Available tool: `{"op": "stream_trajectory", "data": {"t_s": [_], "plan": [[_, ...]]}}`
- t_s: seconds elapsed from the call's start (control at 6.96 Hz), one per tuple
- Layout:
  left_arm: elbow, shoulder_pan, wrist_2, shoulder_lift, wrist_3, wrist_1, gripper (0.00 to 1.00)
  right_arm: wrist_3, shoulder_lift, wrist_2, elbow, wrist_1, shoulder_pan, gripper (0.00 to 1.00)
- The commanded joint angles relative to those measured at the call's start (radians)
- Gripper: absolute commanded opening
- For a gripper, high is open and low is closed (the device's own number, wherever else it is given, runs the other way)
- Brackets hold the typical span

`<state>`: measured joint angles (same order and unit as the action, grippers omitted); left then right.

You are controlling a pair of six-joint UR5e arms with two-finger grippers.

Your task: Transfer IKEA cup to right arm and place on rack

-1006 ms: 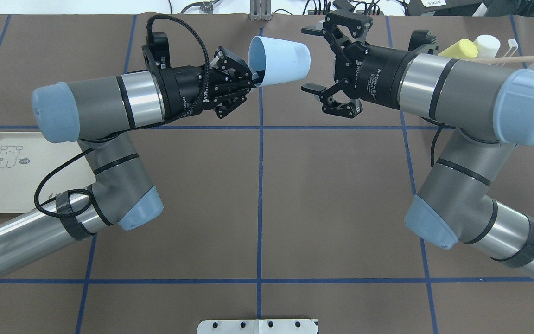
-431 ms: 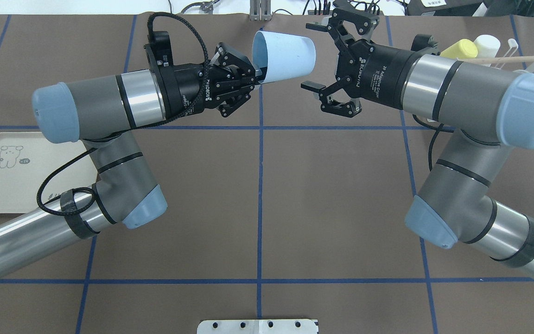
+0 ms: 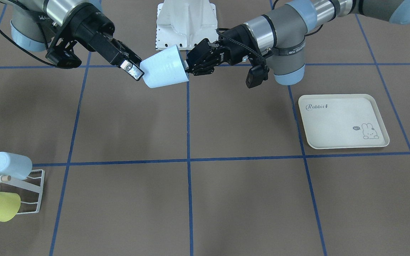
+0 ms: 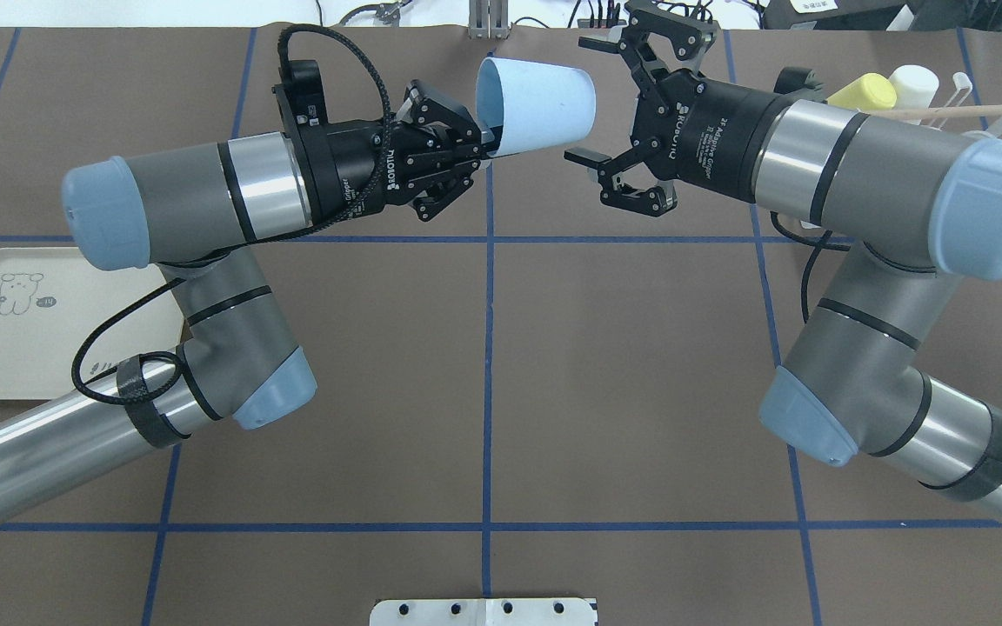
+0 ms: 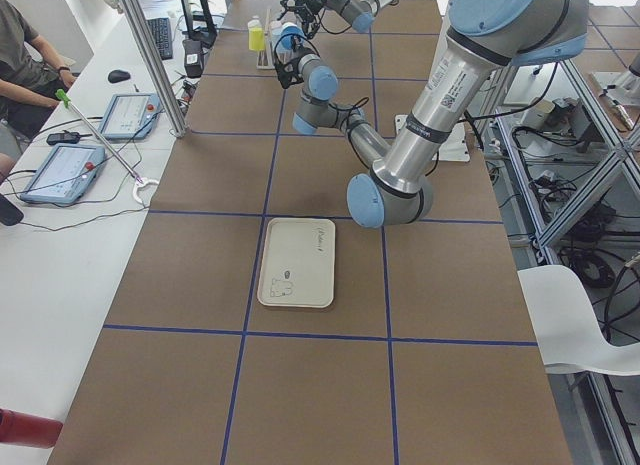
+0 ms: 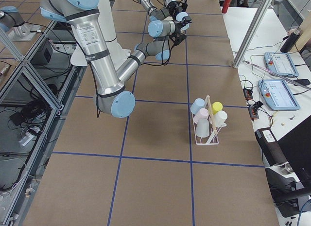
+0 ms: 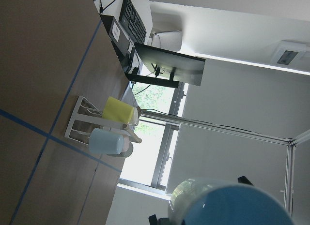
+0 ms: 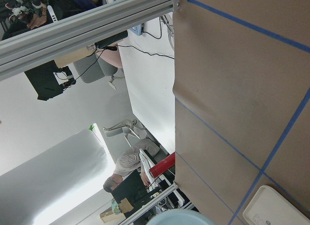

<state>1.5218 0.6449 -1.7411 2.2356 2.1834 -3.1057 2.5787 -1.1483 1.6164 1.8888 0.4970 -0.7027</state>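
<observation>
Since rack [image 6: 209,109] sits far right, my L gripper [image 4: 484,143] clamps cup [image 4: 536,109] by rim, base aimed at my R gripper [image 4: 588,100], jaws spread wide.

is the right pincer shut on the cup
No, the right pincer stands open by the cup; the left pincer holds it.

Robotics lab, judging by kit. Left arm [image 4: 188,187] and right arm [image 4: 884,165] standing over brown table mat [image 4: 640,365] carrying blue tape grid. Aluminium frame post [image 5: 150,60] rising beside white side bench [image 5: 40,245]; teach pendants [image 5: 125,115] lying there, cables trailing. Person [image 5: 25,60] sitting at bench. Monitor [image 7: 167,65] and keyboard [image 7: 133,22] showing past table edge. Cable tangle [image 6: 26,109] hanging under frame rails beside table.
</observation>
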Motion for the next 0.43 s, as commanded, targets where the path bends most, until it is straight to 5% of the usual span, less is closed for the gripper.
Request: {"op": "stream_trajectory", "data": {"t_s": [0.0, 0.29], "plan": [[0.000, -0.004, 0.000, 0.007, 0.004, -0.001, 0.00, 0.009, 0.001, -0.001, -0.001, 0.000, 0.000, 0.98], [0.000, -0.005, 0.000, 0.013, 0.012, -0.001, 0.00, 0.011, 0.002, -0.001, -0.002, 0.000, 0.000, 0.98]]}}
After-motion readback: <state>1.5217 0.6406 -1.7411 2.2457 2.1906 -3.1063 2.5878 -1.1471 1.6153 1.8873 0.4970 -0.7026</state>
